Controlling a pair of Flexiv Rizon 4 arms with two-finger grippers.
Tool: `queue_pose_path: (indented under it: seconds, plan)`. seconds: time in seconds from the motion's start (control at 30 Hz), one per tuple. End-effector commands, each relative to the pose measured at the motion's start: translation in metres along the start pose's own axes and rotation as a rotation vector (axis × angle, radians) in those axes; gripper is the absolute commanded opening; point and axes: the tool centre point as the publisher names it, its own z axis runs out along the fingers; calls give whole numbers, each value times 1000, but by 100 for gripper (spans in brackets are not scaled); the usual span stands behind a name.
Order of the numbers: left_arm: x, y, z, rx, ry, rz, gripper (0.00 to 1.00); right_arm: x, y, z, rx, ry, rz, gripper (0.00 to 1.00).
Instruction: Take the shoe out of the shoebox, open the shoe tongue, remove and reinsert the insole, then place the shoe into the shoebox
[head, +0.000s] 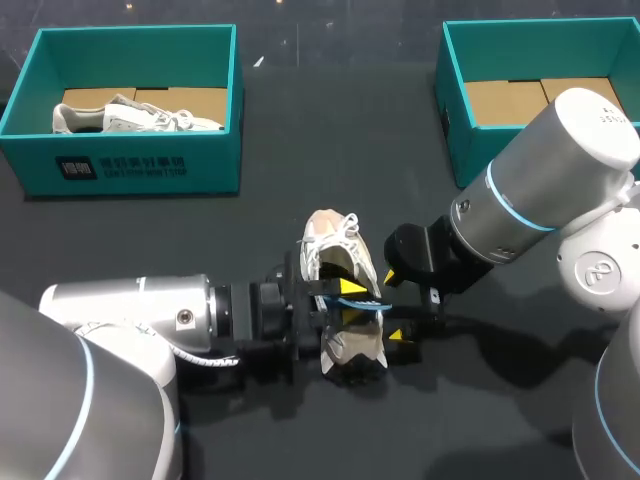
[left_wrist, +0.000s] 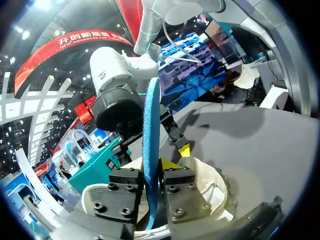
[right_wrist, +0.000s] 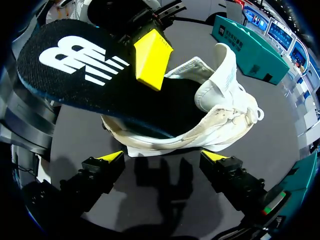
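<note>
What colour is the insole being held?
The insole is black with a white mark, blue-edged; clearest in right wrist view.

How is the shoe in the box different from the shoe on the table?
The boxed shoe lies inside the left shoebox, touched by nothing; the table shoe stands out on the black table. The table shoe's insole sticks up out of it, pinched by the left gripper; the boxed shoe's insole cannot be seen. Both are white lace-up sneakers.

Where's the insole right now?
Head view, front centre: the insole is clamped on edge in the left tool, its lower end inside the shoe; the right tool is open beside it.
</note>
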Motion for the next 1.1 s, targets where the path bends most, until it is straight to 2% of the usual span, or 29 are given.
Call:
queue_pose_path:
  seconds: [0.03, 0.6, 0.7, 0.83, 0.87, 0.93, 1.0, 1.1]
  plan:
    - [1, 4, 5, -14, 6, 14, 0, 1, 0, 1, 2, -3, 1, 100]
    - [-5, 47, 12, -123, -13, 23, 0, 1, 0, 1, 2, -3, 1, 100]
    - [-6, 49, 10, -127, -13, 15, 0, 1, 0, 1, 2, -3, 1, 100]
    - [-6, 41, 7, -103, -9, 1, 0, 1, 0, 1, 2, -3, 1, 100]
    - [-7, 38, 6, -98, -8, 1, 17, 1, 0, 1, 2, -3, 1, 100]
    - [-7, 33, 4, -81, -4, 2, 27, 1, 0, 1, 2, -3, 1, 100]
    - [-6, 27, 2, -68, 1, 1, 31, 1, 0, 1, 2, -3, 1, 100]
    - [-6, 19, 0, -63, 1, 2, 31, 1, 0, 1, 2, -3, 1, 100]
